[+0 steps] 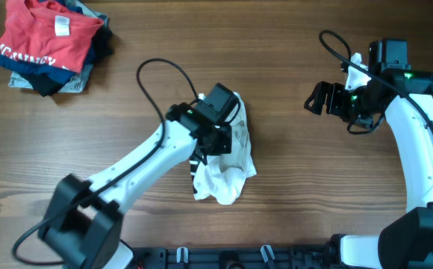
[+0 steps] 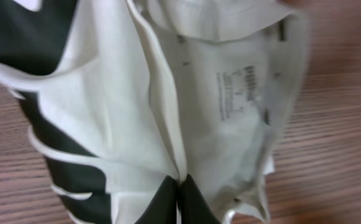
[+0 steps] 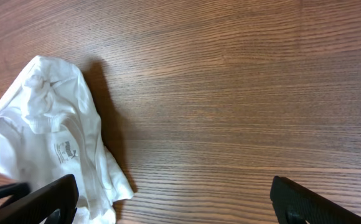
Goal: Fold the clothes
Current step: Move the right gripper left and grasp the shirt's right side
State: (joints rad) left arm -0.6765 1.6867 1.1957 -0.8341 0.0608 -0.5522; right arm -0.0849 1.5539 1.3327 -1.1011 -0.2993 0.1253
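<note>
At frame centre, the left gripper (image 2: 179, 198) is clamped on the white shirt (image 1: 228, 175); the right gripper (image 1: 312, 97) hangs well apart, jaws wide; clothes pile (image 1: 48, 41) upper left

A brown wooden table (image 1: 291, 187) fills every view, its fine, darker grain running from side to side. The light is bright and even, casting only soft shadows.
</note>
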